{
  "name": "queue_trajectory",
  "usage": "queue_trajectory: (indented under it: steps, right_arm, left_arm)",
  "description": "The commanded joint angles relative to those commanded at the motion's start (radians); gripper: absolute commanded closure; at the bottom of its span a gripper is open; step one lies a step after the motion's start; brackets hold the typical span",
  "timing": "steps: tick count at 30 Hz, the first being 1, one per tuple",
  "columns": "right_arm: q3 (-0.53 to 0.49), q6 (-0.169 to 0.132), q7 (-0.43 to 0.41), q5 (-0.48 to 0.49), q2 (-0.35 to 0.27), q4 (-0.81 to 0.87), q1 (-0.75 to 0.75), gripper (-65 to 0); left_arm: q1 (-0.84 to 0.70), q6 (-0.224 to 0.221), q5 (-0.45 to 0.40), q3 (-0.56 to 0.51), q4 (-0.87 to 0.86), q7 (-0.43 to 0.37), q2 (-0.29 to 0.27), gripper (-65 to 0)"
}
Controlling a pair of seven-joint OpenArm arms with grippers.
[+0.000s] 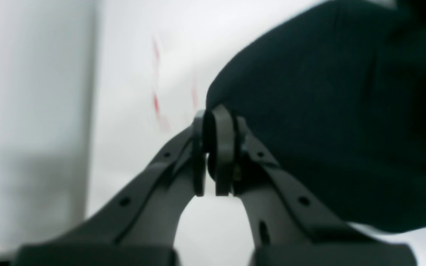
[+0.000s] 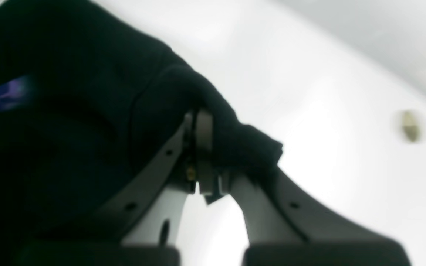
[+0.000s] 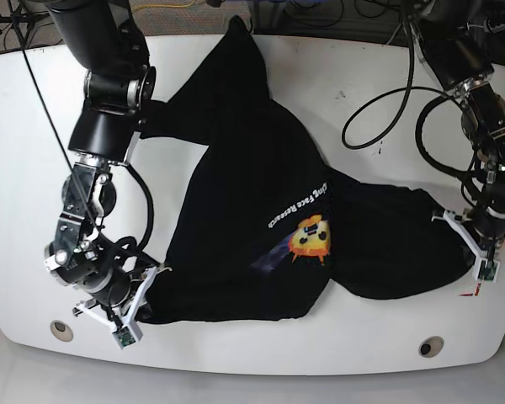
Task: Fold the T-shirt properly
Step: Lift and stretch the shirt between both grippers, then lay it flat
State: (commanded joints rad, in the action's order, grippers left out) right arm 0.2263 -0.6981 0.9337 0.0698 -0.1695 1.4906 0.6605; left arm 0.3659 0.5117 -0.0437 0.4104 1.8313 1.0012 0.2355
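The black T-shirt point(image 3: 261, 210) lies spread and rumpled across the white table, its yellow emoji face point(image 3: 312, 236) and white lettering facing up near the middle. My left gripper point(image 3: 471, 263) is at the shirt's right edge; in the left wrist view it point(image 1: 213, 147) is shut on a corner of the black cloth point(image 1: 327, 111). My right gripper point(image 3: 151, 290) is at the shirt's lower left corner; in the right wrist view it point(image 2: 207, 147) is shut on a bunched fold of the T-shirt point(image 2: 87, 92), with a strip of purple print at the far left.
The white table point(image 3: 362, 93) has round holes near its front edge at left point(image 3: 61, 326) and right point(image 3: 430, 346). Black cables point(image 3: 379, 109) loop over the table's back right. A red mark point(image 3: 469, 293) shows by the left gripper.
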Motion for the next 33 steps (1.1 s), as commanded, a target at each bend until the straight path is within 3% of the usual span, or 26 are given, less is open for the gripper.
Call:
queue_trajectory:
  steps: [5, 11, 17, 22, 28, 33]
  right_arm:
    - [-0.009, 0.000, 0.002, 0.000, -0.048, -0.002, 0.095, 0.0]
    - [-0.087, 0.002, 0.054, 0.005, -0.117, -0.002, 0.224, 0.0]
    - [-0.098, 0.002, 0.112, 0.000, -0.127, -0.002, 0.364, 0.0]
    - [-0.104, 0.000, 0.114, 0.000, -0.163, 0.002, 0.442, 0.0]
    - [-0.104, 0.000, 0.117, 0.002, -0.209, 0.000, 0.516, 0.0]
    - [-0.098, 0.000, 0.146, 0.011, -0.247, 0.006, 0.509, 0.0]
  left_arm:
    - [0.189, -0.002, -0.071, -0.021, -0.002, 0.081, 0.000, 0.0]
    - [0.377, -0.002, -0.101, -0.084, -0.002, 0.140, 0.000, 0.0]
    - [0.572, -0.014, -0.103, -0.091, -0.003, 0.199, 0.000, 0.0]
    - [0.700, -0.052, -0.100, -0.091, -0.003, 0.210, 0.002, 0.0]
    - [0.818, -0.051, -0.101, -0.091, -0.069, 0.210, 0.014, 0.0]
    - [0.821, -0.049, -0.097, -0.091, -0.086, 0.210, 0.048, 0.0]
